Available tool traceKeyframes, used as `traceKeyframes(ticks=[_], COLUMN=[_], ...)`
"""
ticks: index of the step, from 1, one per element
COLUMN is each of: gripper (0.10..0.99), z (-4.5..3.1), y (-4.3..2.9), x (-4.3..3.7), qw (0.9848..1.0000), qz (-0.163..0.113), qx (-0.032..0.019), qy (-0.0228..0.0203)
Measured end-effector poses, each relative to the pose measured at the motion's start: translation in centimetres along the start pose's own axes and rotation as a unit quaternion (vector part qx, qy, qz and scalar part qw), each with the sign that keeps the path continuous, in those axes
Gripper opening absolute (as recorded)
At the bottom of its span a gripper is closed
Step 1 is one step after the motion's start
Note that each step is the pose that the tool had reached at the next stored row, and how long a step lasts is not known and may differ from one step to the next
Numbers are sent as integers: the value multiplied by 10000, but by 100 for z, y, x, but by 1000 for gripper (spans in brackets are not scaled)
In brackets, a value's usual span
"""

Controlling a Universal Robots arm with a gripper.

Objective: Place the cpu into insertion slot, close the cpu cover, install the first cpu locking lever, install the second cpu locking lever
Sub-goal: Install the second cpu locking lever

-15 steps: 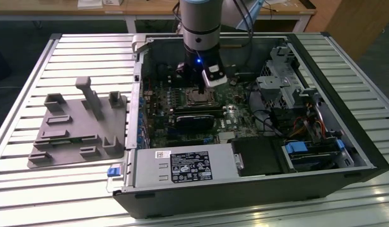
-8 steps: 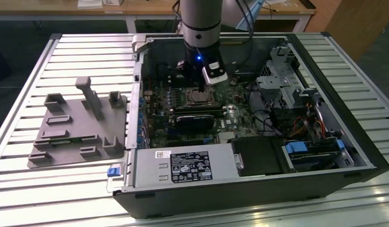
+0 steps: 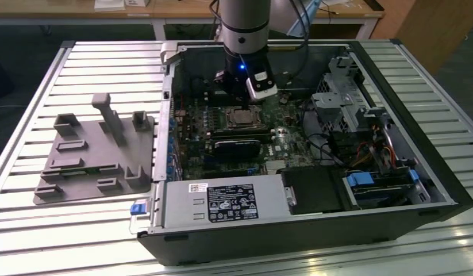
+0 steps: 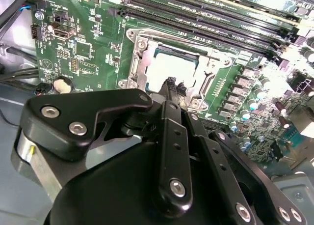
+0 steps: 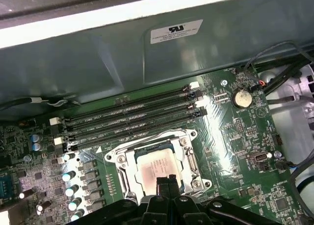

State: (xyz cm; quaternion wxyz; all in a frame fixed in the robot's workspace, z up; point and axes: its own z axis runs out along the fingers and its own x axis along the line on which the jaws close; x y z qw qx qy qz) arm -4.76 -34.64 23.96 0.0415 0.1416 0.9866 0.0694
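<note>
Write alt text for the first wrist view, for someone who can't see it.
A silver-topped cpu sits in its socket on a green motherboard with the metal cpu cover framing it, and the black gripper is poised at its near edge. Four long memory slots run beside the socket, under the grey case wall.

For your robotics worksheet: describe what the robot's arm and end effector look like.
The arm is a silver-grey cylinder with a black band, a blue light and a white box lower down. The end effector is matte black, built of jointed links fastened with silver screws.
</note>
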Motion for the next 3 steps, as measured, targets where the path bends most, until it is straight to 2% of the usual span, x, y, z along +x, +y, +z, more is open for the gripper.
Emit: traceKeyframes(ticks=[3], gripper=[102], z=[0], y=[0], x=[0], qw=[10000], qz=[0], qx=[1], qy=[0])
